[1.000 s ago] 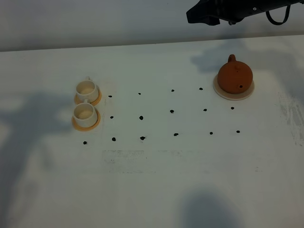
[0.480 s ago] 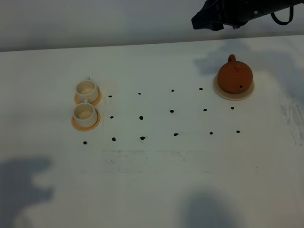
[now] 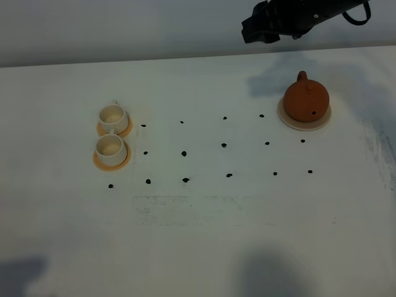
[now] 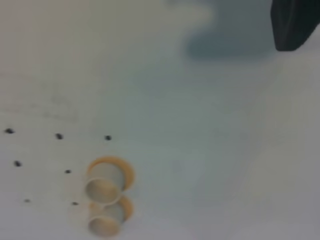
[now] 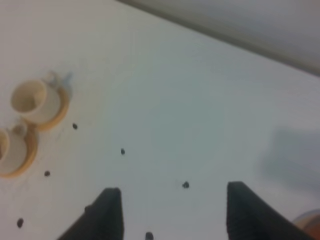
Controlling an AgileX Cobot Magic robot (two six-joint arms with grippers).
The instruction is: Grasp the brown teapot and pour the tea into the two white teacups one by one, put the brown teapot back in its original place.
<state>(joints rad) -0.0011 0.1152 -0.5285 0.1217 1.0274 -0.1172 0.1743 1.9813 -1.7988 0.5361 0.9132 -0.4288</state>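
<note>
The brown teapot (image 3: 306,101) stands upright on its pale tan coaster (image 3: 302,124) at the back right of the table. The two white teacups (image 3: 113,116) (image 3: 111,146) sit on orange-tan saucers at the left, one just in front of the other. The tea is hidden. My right gripper (image 5: 175,216) is open and empty, high above the table; its dark arm (image 3: 281,17) hangs up behind and left of the teapot. The left wrist view shows both teacups (image 4: 102,186) (image 4: 106,223) from above and one dark finger (image 4: 292,22), holding nothing.
Rows of small black dots (image 3: 184,153) mark the white table (image 3: 198,235) between the cups and the teapot. A grey wall (image 3: 124,31) runs behind the table's far edge. A rim of the orange-brown teapot (image 5: 311,221) shows at the corner of the right wrist view.
The right arm's end swung slightly right, then back left, still high. The large shadow at the left of the table has slid down into the bottom-left corner. Teapot and cups have not moved.
</note>
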